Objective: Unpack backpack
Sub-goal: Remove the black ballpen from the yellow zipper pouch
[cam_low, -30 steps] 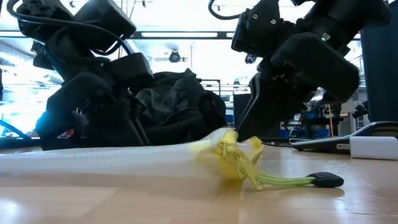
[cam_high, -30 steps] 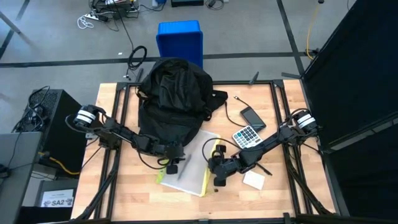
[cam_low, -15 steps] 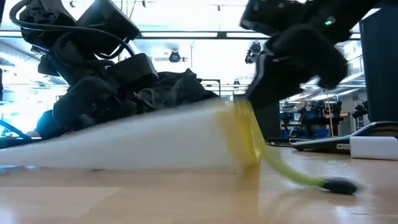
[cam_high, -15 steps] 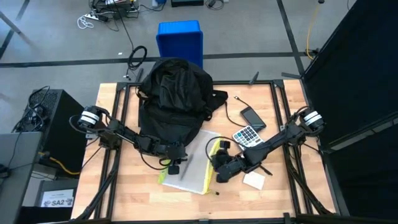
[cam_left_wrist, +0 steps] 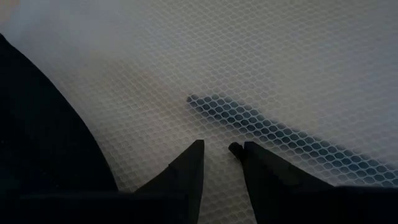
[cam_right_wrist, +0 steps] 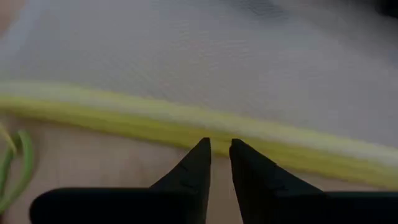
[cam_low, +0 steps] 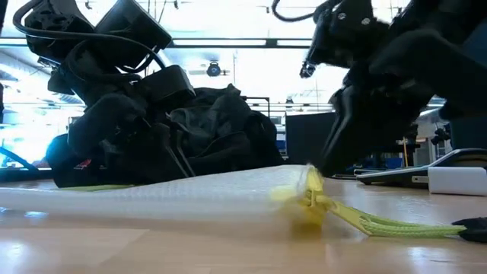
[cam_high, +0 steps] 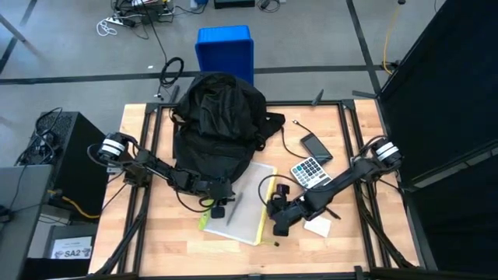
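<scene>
The black backpack (cam_high: 218, 124) lies at the table's far middle; it fills the background of the low view (cam_low: 190, 137). In front of it, a white mesh pouch (cam_high: 241, 198) with a yellow zipper edge (cam_low: 308, 199) lies on the wood. A dark pen-like thing (cam_left_wrist: 261, 124) shows through the mesh. My left gripper (cam_high: 218, 208) is over the pouch's left near part, fingers part open. My right gripper (cam_high: 277, 225) is shut at the pouch's right side, its tips (cam_right_wrist: 219, 146) just short of the yellow zipper edge (cam_right_wrist: 124, 112). Whether they touch the edge, I cannot tell. The zipper's green cord (cam_low: 396, 224) trails along the table. My left gripper (cam_left_wrist: 221, 149) comes slanting down from the table's left, and its parted fingertips (cam_left_wrist: 196, 152) sit against the pouch's mesh face (cam_left_wrist: 217, 112). Whether a fold of mesh is pinched between them does not show. The pouch lies on the table under them.
A calculator (cam_high: 310, 171), a phone (cam_high: 317, 146) and a thin cable (cam_high: 292, 134) lie right of the backpack. A white pad (cam_high: 317, 225) sits beside my right arm. A blue bin (cam_high: 226, 48) stands on the floor beyond the far edge. Bare wood shows along the near edge.
Half a second ago the pouch's yellow zipper side was tipped up off the table at my right gripper. That side has come back down and the pouch lies nearly flat. My right gripper has shifted a little toward the near edge, and the cord is drawn out toward the right.
</scene>
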{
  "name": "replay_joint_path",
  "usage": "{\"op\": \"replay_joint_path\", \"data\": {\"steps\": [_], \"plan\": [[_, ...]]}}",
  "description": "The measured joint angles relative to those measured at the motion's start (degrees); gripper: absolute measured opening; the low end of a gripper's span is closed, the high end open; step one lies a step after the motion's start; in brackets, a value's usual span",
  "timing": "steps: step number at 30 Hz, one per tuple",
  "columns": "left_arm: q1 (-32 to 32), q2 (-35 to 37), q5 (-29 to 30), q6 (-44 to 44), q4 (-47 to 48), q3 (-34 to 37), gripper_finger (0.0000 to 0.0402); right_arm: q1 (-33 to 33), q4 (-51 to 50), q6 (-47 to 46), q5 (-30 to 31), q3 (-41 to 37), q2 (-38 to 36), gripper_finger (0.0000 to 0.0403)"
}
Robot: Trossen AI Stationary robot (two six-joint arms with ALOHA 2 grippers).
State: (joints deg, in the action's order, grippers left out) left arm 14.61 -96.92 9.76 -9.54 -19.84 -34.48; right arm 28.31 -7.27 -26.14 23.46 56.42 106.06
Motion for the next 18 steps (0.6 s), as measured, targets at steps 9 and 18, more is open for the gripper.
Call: {"op": "replay_joint_path", "data": {"steps": [9,18], "plan": [[0.09,-1.61,0.13,-2.8,-1.86,-0.04,0.0087,-3.0,7.47,4.71,2.1,1.32,3.28,0.0031],[-0.15,-6.01,-2.01,-0.77,-9.18,-0.37,0.0087,-5.24,11.83,8.12,-1.07,1.45,3.31,0.0058]]}}
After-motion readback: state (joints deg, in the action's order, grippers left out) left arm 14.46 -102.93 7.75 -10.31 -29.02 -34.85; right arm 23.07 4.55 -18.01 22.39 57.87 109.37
